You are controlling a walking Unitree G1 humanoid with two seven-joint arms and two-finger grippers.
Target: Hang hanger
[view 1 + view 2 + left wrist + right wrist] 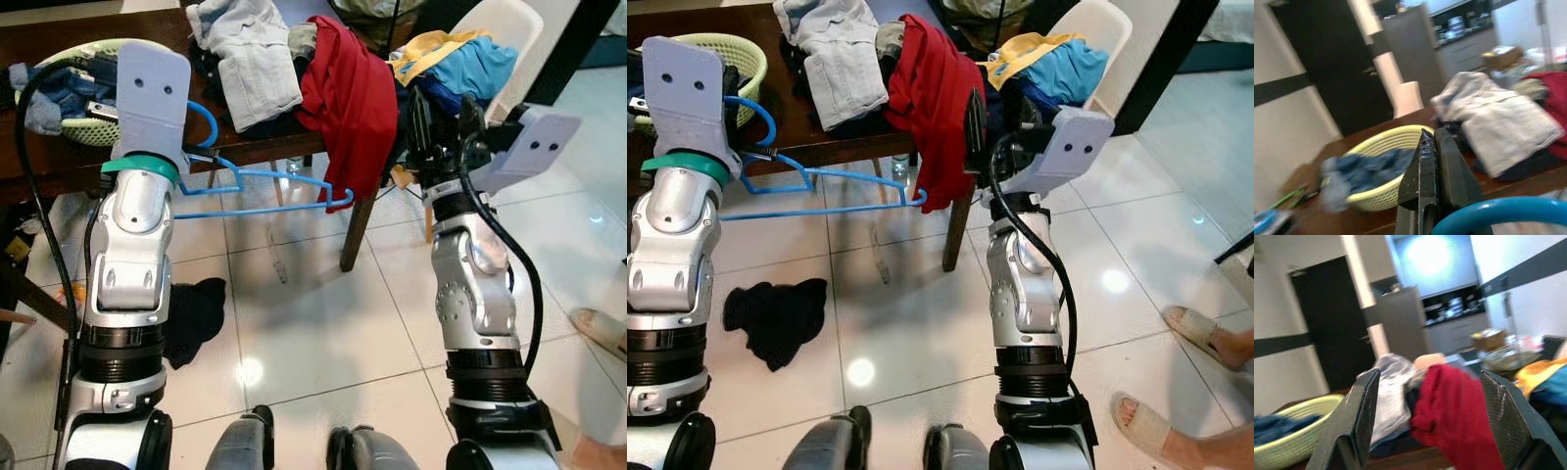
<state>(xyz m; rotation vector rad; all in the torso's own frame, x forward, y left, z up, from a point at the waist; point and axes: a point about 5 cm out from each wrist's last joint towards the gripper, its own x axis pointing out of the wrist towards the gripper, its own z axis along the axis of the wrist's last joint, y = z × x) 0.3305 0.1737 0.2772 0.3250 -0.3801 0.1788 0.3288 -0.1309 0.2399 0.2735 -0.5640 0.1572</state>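
Blue hanger (257, 182) in left gripper (1436, 147) beside table edge (838, 140)

Head stereo pair downward on arms and floor — wrist views level across the table (59, 166).

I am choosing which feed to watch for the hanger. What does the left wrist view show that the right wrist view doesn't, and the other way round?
Left wrist view: the left gripper, fingers shut, with the blue hanger's hook curving close in front of them.

Right wrist view: the right gripper open and holding nothing, the red garment between its fingers, and orange and blue clothes off to one side.

Both: the yellow-green basket with blue cloth in it, the pale grey garment, the wooden table, and a dark door and kitchen behind.
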